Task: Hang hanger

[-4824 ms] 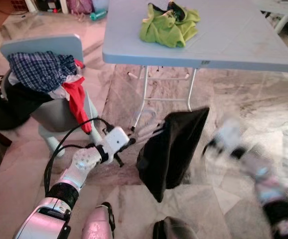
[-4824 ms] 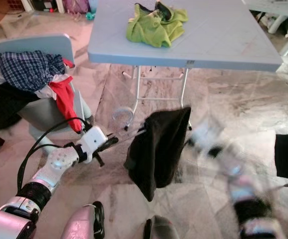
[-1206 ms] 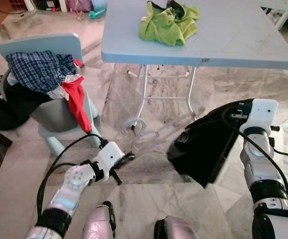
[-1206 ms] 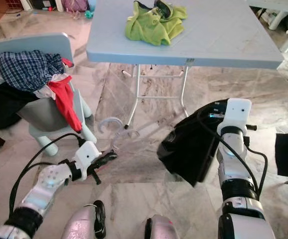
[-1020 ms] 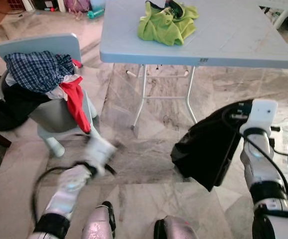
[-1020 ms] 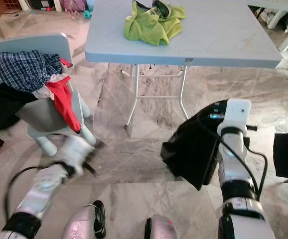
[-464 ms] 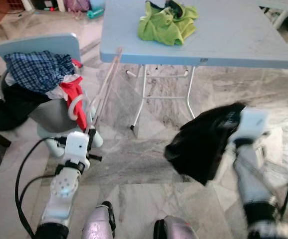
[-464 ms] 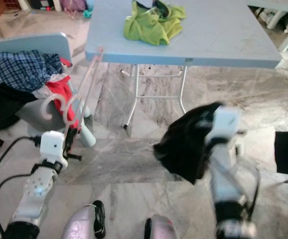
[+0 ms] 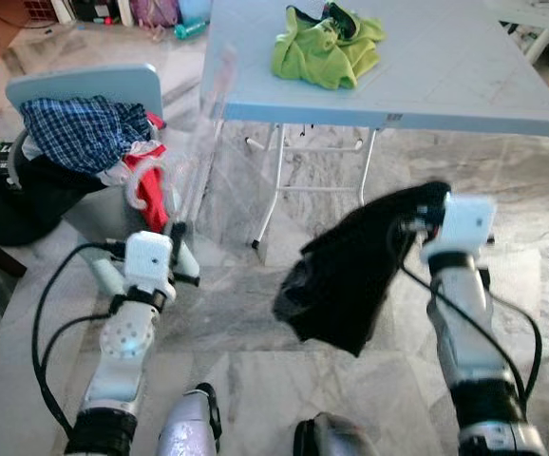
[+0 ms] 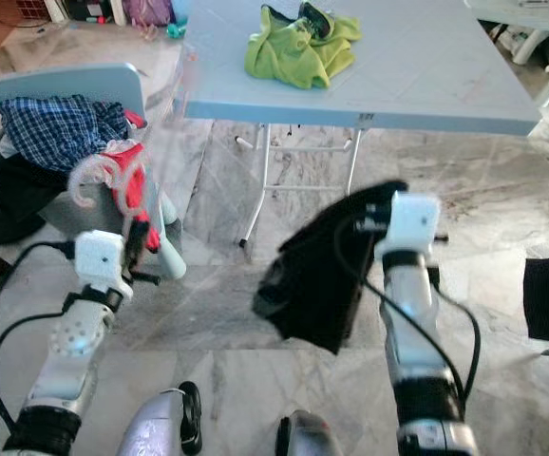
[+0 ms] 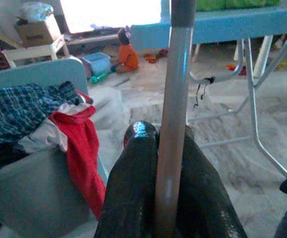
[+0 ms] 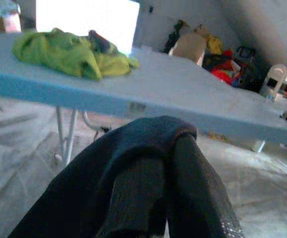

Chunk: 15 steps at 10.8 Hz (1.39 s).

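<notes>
The left gripper [image 11: 166,198] has its jaws clamped on the hanger [image 11: 173,114], whose bar rises straight out beyond them, kept upright for threading. The right gripper [image 12: 171,163] has its jaws pinched on the black garment [image 9: 350,275], which drapes below them, ready to meet the hanger.

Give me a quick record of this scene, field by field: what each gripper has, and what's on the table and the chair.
left gripper: shut on the hanger, held upright
right gripper: shut on the black garment, which hangs from it above the floor
table: light blue folding table, green garment lying on top
chair: piled with a plaid shirt and a red cloth
floor: marble tiles
</notes>
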{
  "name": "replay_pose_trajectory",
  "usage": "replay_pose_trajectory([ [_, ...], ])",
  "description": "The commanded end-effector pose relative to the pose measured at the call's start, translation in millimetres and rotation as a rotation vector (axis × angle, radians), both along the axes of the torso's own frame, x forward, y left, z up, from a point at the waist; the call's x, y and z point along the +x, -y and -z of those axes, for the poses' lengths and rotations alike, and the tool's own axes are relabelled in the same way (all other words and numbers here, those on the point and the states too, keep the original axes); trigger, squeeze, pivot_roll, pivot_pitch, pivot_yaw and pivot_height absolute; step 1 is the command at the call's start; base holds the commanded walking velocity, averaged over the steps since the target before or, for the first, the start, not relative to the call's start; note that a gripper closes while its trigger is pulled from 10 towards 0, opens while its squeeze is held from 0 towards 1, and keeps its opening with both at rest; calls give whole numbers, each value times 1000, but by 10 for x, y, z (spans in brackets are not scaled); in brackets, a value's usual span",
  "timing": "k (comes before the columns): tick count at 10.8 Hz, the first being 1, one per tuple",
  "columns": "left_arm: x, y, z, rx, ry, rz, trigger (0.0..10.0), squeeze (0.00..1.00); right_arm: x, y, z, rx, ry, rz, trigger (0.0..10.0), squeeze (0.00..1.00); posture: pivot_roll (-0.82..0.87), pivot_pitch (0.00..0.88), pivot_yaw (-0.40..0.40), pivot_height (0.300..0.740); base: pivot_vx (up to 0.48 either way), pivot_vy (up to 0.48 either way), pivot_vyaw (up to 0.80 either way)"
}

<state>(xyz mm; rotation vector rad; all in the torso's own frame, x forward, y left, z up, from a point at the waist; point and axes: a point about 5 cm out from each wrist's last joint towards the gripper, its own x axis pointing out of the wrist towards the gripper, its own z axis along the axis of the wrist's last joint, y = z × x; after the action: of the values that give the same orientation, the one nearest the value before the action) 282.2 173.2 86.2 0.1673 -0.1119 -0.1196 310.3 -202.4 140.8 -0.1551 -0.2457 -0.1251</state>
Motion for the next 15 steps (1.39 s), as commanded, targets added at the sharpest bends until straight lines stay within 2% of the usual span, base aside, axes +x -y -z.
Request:
replay_pose_trajectory([
  [1, 29, -49, -85, -2, 25, -5, 10000, 0, 43, 58, -226, -2, 80, 11, 0, 0, -4, 131, -59, 740, 289, 0, 0],
  [4, 69, -41, -141, -26, 46, -6, 10000, 0, 110, 88, -327, -4, 96, 7, 0, 0, -7, 133, -63, 740, 331, 0, 0],
  [7, 35, 106, -107, -54, 35, 48, 10000, 0, 114, 99, -312, 23, 78, 14, 0, 0, -14, 141, -56, 740, 412, 0, 0],
  [8, 31, 123, -106, -58, 33, 56, 10000, 0, 111, 95, -280, 39, 61, 13, 0, 0, -14, 142, -56, 740, 480, 0, -688],
  [9, 33, 129, -109, -61, 33, 61, 10000, 0, 109, 92, -280, 36, 64, 12, 0, 0, -15, 143, -53, 740, 480, 0, -800],
  [12, 62, 120, -135, -65, 37, 62, 10000, 0, 138, 90, -357, 29, 91, -9, 0, 0, -15, 146, -48, 740, 480, 0, 0],
  [15, 81, 169, -154, -70, 39, 83, 10000, 0, 440, -100, -1001, 1, 241, -173, 0, 0, -13, 156, -37, 740, 480, 0, 0],
])
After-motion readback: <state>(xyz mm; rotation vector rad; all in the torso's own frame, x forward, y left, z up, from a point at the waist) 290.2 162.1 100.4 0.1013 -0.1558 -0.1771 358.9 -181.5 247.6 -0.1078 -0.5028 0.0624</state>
